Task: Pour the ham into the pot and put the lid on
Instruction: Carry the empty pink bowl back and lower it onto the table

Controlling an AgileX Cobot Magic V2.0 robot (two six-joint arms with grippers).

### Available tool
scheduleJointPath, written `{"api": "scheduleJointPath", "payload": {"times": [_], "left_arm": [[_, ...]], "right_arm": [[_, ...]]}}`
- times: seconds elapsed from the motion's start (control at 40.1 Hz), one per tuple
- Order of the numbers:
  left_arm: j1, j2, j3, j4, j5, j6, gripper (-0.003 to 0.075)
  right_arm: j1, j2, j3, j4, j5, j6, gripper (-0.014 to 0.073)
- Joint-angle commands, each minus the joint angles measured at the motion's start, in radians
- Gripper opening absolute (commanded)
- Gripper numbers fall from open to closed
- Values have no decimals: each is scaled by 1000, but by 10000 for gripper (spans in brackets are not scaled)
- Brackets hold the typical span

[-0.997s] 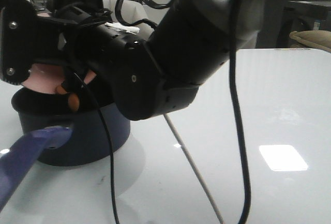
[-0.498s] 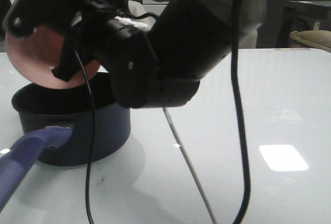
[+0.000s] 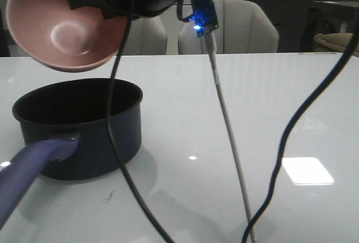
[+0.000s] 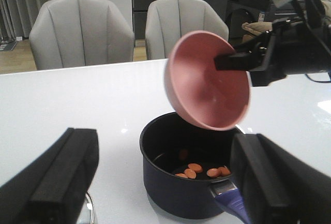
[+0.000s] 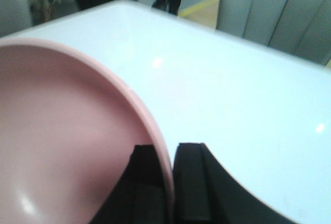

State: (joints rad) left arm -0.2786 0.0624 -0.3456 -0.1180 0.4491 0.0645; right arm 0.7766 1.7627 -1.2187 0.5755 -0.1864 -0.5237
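Note:
The dark navy pot (image 3: 95, 142) stands at the table's left, its purple-blue handle (image 3: 25, 173) reaching toward the camera. Several orange-pink ham slices (image 4: 192, 170) lie on the pot's black bottom (image 4: 165, 157). My right gripper (image 5: 169, 182) is shut on the rim of an empty pink bowl (image 3: 59, 30), which hangs tilted above the pot's far left side. In the left wrist view my left gripper (image 4: 165, 182) is open, its black fingers (image 4: 62, 180) wide apart on the near side of the pot. A curved shiny edge, the lid (image 4: 90, 211), peeks out by the left finger.
Black and white cables (image 3: 227, 131) hang from the right arm across the middle of the front view. Grey chairs (image 4: 80, 30) stand behind the table's far edge. The white tabletop (image 3: 291, 102) stretches to the right of the pot.
The right arm has mainly turned its gripper, tilting the bowl back while it still hangs over the pot. The bowl, earlier tipped over the pot with ham dropping out, now shows an empty inside.

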Motion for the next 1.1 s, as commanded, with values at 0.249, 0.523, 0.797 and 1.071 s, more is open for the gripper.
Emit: {"api": "scheduleJointPath", "payload": {"times": [0.249, 0.523, 0.797, 1.071], "left_arm": [[-7, 10, -27, -12, -77, -5, 563], [-7, 10, -27, -12, -77, -5, 563], [-7, 10, -27, -12, -77, -5, 563], [-7, 10, -27, -12, -77, -5, 563]], "right_arm": [[-177, -164, -34, 25, 378, 9, 137], [-324, -193, -34, -28, 614, 27, 137], [-459, -193, -10, -354, 751, 307, 137], [-570, -141, 26, -476, 819, 470, 137]]}}
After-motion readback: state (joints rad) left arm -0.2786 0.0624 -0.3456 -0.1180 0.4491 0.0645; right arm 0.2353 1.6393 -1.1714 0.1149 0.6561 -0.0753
